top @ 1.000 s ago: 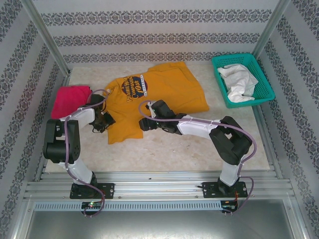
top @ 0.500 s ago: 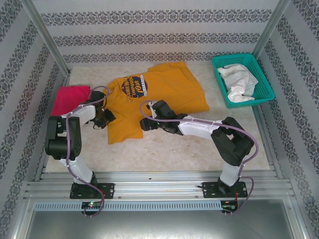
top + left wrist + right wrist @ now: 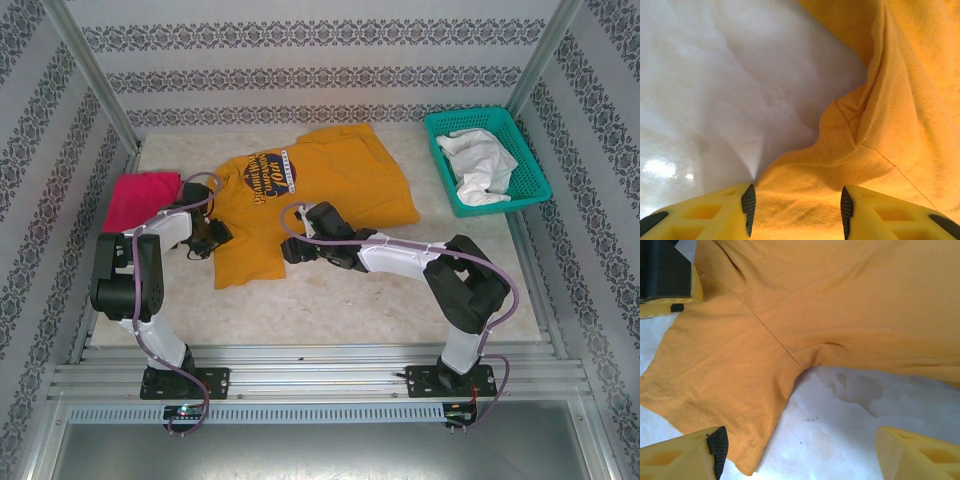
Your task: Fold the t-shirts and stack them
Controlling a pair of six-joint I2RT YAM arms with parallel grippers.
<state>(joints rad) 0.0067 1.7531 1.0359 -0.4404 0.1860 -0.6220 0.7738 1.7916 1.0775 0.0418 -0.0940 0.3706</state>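
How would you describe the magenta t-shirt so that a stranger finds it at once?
Start at the pale table and go to its left edge. There, left of the spread mustard-orange t-shirt, lies the magenta t-shirt, the only pink cloth, folded compactly.

Top camera looks down from behind — both wrist cameras close on the shirt.

Enclosure: back wall, left wall and right wall papered white with grey ornamental bands. Two slanted aluminium posts at the back corners. Tabletop pale, marble-like, glossy, with a bright glare spot in the left wrist view. Aluminium rails along the near edge, then a slotted strip and a grey metal sheet. Light even, shadows soft.
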